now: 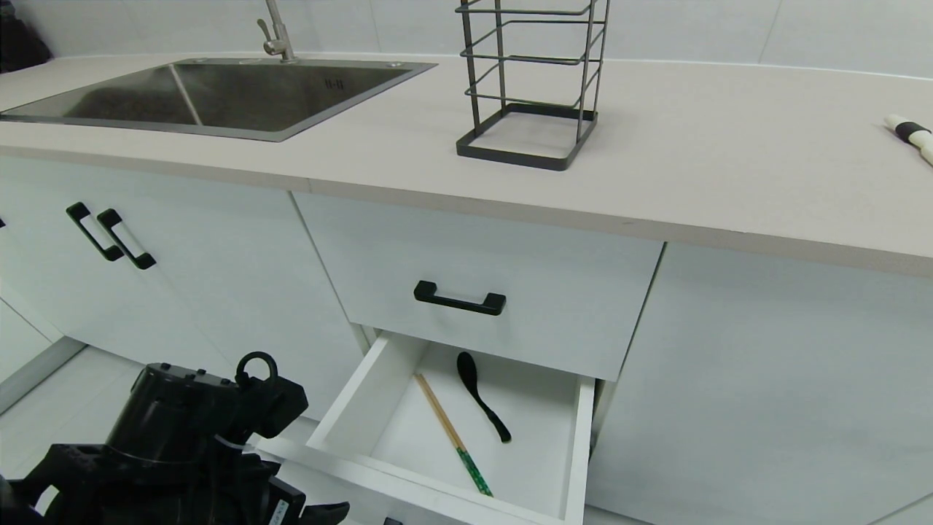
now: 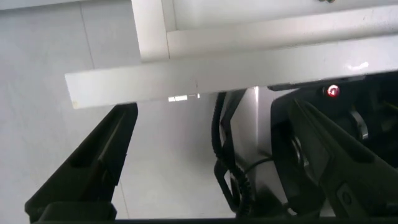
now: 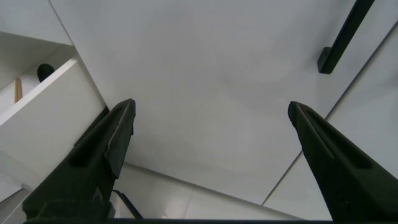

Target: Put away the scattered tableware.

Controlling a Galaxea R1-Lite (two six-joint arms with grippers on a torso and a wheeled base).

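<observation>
Looking at an open drawer (image 1: 581,437) at 6 o'clock with chopsticks (image 1: 452,434) and a black spoon (image 1: 481,405) lying flat inside, near but apart. Probably stowed. Spotting 1 white, black-banded piece (image 1: 911,133) at 2 o'clock on the tabletop (image 1: 729,160). Seeing left fingers (image 2: 93,162) spread wide by the drawer front and right fingers (image 3: 93,155) spread facing a cabinet door (image 3: 217,74), both holding nothing.

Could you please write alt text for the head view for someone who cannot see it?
An open lower drawer holds a pair of chopsticks and a black spoon. Above, the countertop carries a wire rack, with a sink at left.
</observation>
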